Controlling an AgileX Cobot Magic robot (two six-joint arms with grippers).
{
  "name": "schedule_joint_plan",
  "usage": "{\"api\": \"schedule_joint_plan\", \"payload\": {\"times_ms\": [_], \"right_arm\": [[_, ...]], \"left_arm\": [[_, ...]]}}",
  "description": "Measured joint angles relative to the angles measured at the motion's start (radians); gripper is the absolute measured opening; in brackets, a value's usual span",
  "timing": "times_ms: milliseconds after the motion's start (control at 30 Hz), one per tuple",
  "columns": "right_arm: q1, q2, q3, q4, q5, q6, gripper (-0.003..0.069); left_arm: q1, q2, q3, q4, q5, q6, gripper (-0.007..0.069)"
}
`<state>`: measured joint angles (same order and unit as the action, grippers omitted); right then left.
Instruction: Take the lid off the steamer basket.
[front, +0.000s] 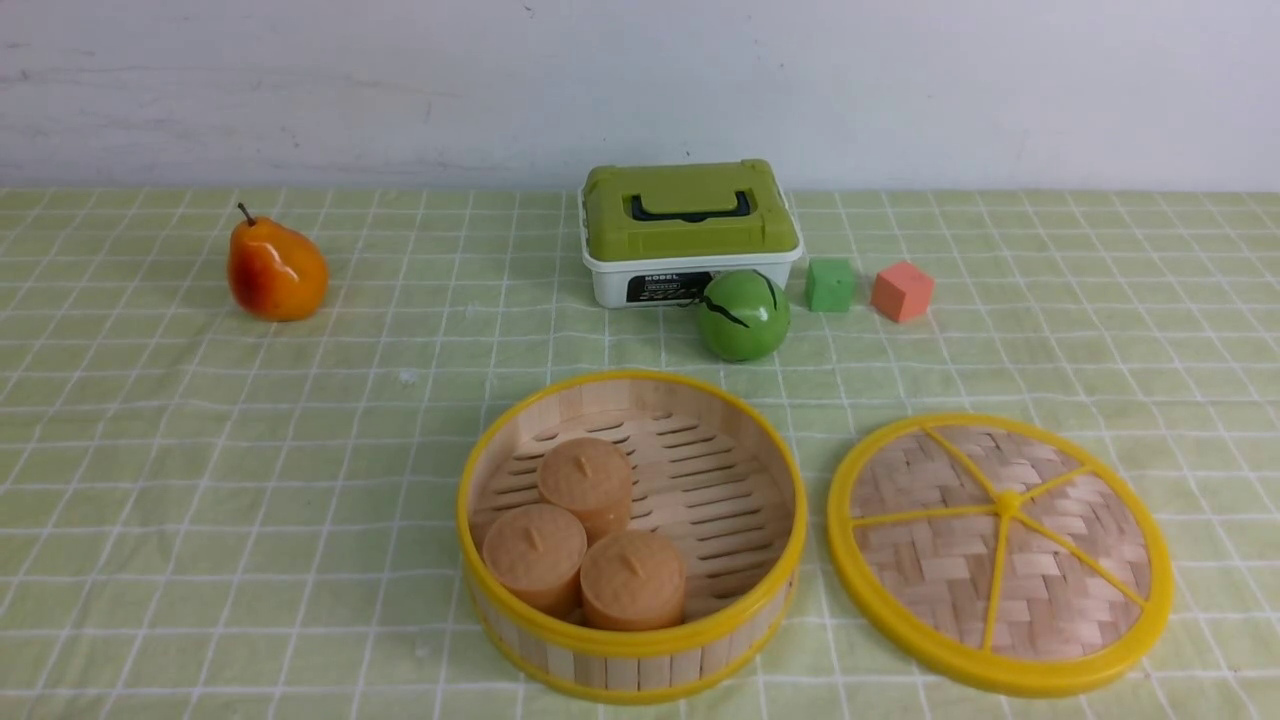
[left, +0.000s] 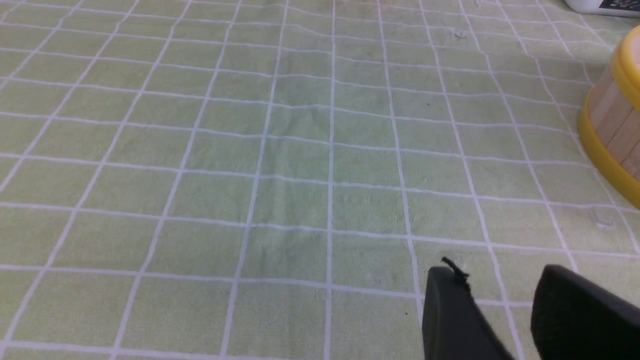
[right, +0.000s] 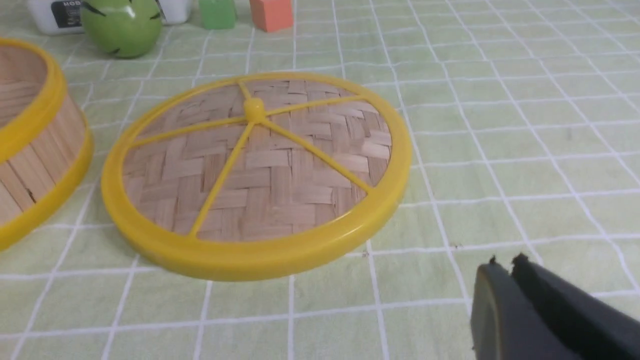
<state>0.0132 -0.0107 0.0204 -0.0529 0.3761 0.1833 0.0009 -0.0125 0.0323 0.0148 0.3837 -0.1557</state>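
The lid (front: 1000, 553) lies flat on the green checked cloth (front: 300, 450) just right of the basket (front: 632, 535), a narrow strip of cloth between them, its spokes and knob facing up. The open basket holds three tan cylinders (front: 585, 535) bunched at its near left. Behind stand a green-lidded box (front: 690, 232), a green ball (front: 743, 315), a green cube (front: 830, 285) and an orange cube (front: 902, 291); a pear (front: 276, 270) sits far left. The left gripper (left: 500, 300) hangs over bare cloth with its fingers parted, holding nothing. The right gripper (right: 505, 272) sits near the lid's rim, apart from it, fingertips pressed together and empty.
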Motion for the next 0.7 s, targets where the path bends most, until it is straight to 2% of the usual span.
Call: {"api": "schedule_joint_plan", "payload": {"times_ms": [700], "right_arm": [[-0.002, 0.0, -0.003, 0.004, 0.011, 0.004, 0.0028]], "left_arm": [[0.0, 0.0, 0.0, 0.0, 0.0, 0.0, 0.0239]]}}
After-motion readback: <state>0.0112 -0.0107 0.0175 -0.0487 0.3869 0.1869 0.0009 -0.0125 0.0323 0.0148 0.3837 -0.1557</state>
